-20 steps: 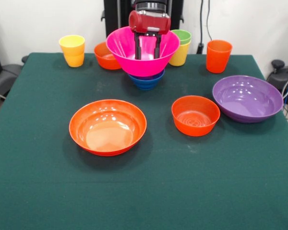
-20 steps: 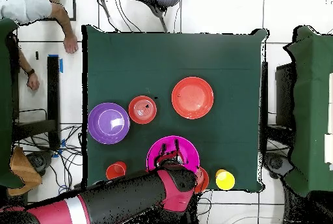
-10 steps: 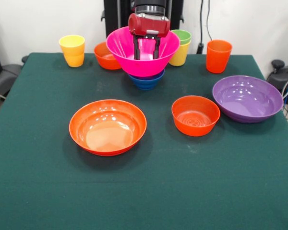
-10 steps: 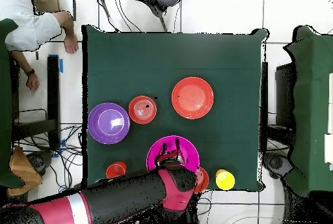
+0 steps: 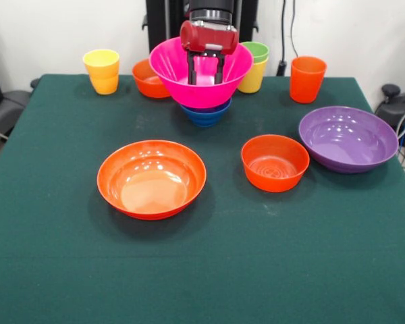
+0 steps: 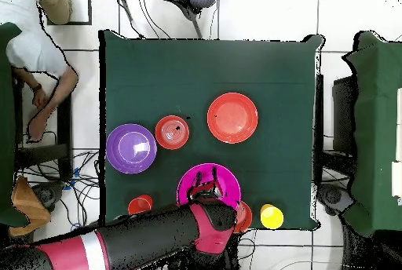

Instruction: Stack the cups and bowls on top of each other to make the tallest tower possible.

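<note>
Pink bowl (image 5: 201, 84) sits mouth-up atop blue bowl (image 5: 205, 115).

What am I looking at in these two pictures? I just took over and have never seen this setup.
It is one red and black robot arm working at a green table. One picture looks across the table at the arm; the other looks straight down. The gripper reaches inside a big pink bowl, jaws open, holding nothing. That bowl sits on a small blue bowl. Loose on the table: a wide orange bowl, a small orange bowl, a purple bowl, another orange bowl, and yellow, green-on-yellow and orange cups.
</note>
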`<state>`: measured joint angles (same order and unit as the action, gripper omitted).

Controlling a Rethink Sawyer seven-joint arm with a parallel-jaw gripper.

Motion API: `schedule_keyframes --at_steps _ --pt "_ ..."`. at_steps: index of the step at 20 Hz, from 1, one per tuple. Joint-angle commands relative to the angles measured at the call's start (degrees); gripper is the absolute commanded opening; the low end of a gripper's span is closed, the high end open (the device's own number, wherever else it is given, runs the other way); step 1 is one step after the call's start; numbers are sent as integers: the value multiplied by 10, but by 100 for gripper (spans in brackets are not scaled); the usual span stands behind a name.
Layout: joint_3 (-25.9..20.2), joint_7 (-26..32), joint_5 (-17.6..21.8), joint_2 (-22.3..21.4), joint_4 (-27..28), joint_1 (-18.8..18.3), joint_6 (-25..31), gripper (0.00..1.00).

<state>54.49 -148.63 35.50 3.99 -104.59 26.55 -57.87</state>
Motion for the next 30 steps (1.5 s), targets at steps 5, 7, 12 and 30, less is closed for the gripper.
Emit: schedule_keyframes --at_steps 5,7,12,30 --pt "-49 140 -33 23 35 9 -32 100" --pt "-49 140 -34 24 35 8 -33 100" --pt "-48 140 -34 23 34 8 -36 100" --pt "-37 142 -74 35 24 12 -63 100"
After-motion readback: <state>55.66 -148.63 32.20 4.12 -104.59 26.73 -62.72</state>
